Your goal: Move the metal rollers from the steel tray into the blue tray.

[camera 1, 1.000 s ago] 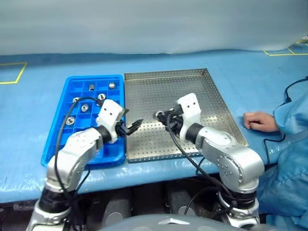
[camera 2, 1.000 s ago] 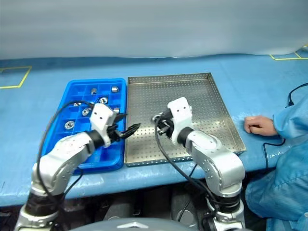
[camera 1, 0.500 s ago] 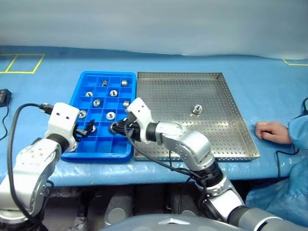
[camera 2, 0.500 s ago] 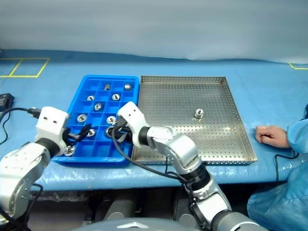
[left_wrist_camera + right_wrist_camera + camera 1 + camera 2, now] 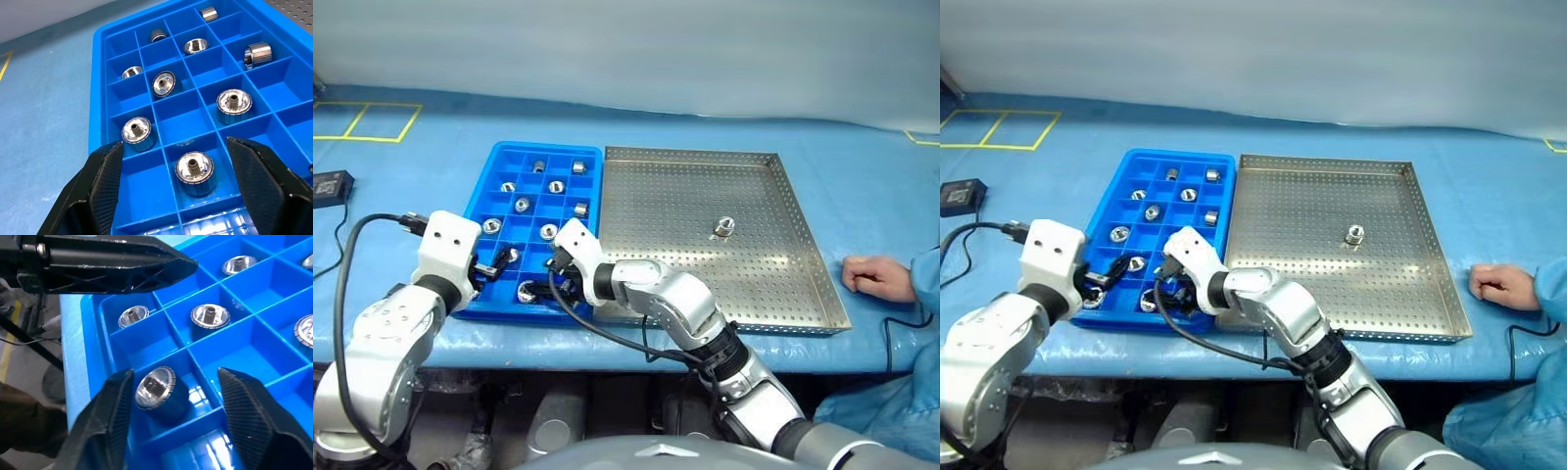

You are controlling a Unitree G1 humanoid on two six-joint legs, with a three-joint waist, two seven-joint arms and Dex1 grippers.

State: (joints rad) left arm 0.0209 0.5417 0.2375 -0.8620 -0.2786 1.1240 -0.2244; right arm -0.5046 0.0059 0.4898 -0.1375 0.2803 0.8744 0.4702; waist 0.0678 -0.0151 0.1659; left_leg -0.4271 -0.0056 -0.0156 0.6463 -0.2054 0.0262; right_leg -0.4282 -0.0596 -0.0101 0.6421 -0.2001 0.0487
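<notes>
Setting: industrial workstation, likely a factory or cleanroom-type assembly area.
Bench: long table [image 5: 401,176] under a blue cover, plain pale wall behind.
Floor marks: yellow tape lines [image 5: 362,122] on the blue surface at the far left.
Parts handling: blue tray [image 5: 487,176] with square compartments holding metal rollers [image 5: 523,205]; perforated steel tray [image 5: 783,284] beside it.
Personnel: a person's hand [image 5: 876,278] resting at the bench edge, sleeve of a light-blue work gown.
Equipment: small black device [image 5: 331,184] with cable on the bench.

A blue-covered table [image 5: 401,196] bears the blue tray [image 5: 499,162] beside the steel tray [image 5: 803,211].
</notes>
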